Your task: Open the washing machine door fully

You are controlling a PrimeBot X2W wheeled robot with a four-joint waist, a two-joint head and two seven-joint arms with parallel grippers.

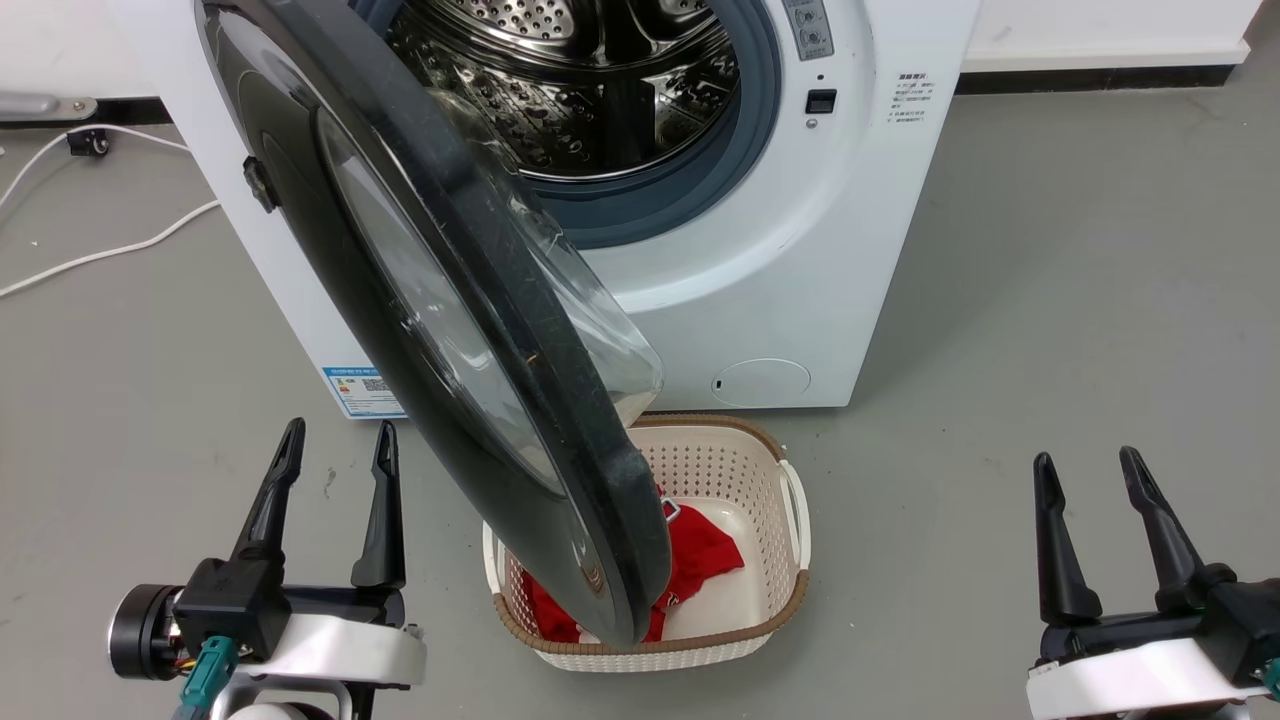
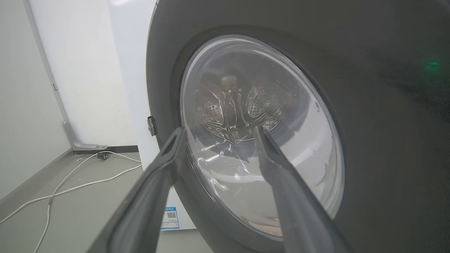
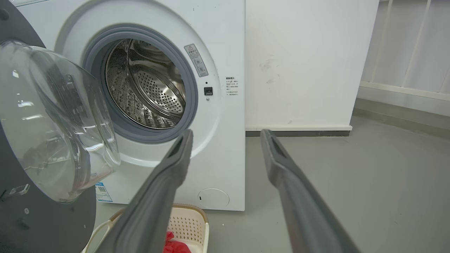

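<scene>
The white washing machine [image 1: 800, 260] stands ahead with its steel drum exposed. Its round black washing machine door [image 1: 330, 250], hinged on the left, swings out toward me, roughly edge-on, with the clear glass bowl [image 1: 590, 310] bulging to the right. My left gripper [image 1: 340, 440] is open at the lower left, apart from the door's outer face, which looms close in the left wrist view as the washing machine door [image 2: 386, 123]. My right gripper [image 1: 1085, 470] is open at the lower right, far from the door. In the right wrist view the washing machine door [image 3: 35, 218] shows its inner side and the washing machine [image 3: 225, 52] stands behind.
A cream perforated laundry basket [image 1: 780, 520] holding a red cloth [image 1: 705, 555] sits on the floor under the door's free edge. White cables [image 1: 110, 250] lie on the grey floor left of the machine. A white wall [image 3: 309, 63] stands to the machine's right.
</scene>
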